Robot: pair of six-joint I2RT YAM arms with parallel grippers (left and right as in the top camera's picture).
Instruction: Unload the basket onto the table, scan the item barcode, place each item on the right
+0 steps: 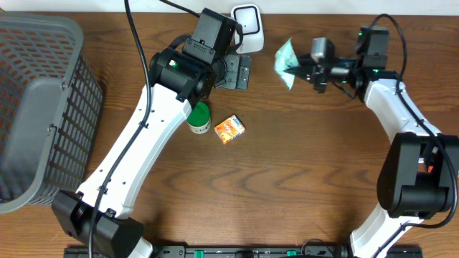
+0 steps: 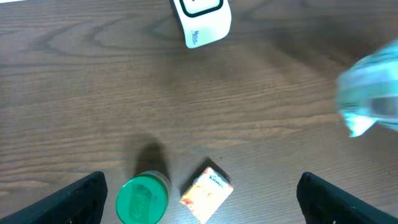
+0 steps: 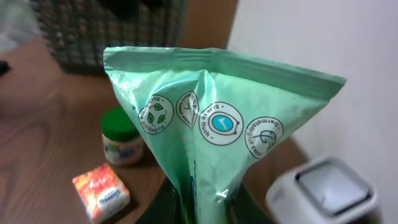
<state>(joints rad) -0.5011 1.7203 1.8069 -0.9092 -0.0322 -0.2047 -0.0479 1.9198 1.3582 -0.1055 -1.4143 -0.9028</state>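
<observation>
The right gripper (image 1: 301, 69) is pinched almost fully closed on one end of a pale green pouch (image 1: 285, 61). It holds the pouch off the wooden table (image 1: 301, 179) at the far side, right of centre. In the right wrist view the pouch faces the camera with 4 round printed icons across it. A white scanner (image 1: 248, 23) stands at the far edge, near the pouch on its left but apart from it. The left gripper (image 1: 242, 72) hovers just on the near side of the scanner, its 2 fingers (image 2: 74, 199) spread wide and holding nothing. Nearer, 1 green-lidded jar (image 1: 199, 118) stands upright, with 1 small orange box (image 1: 229, 129) just to its right. A grey mesh basket (image 1: 36, 107) fills the left side.
</observation>
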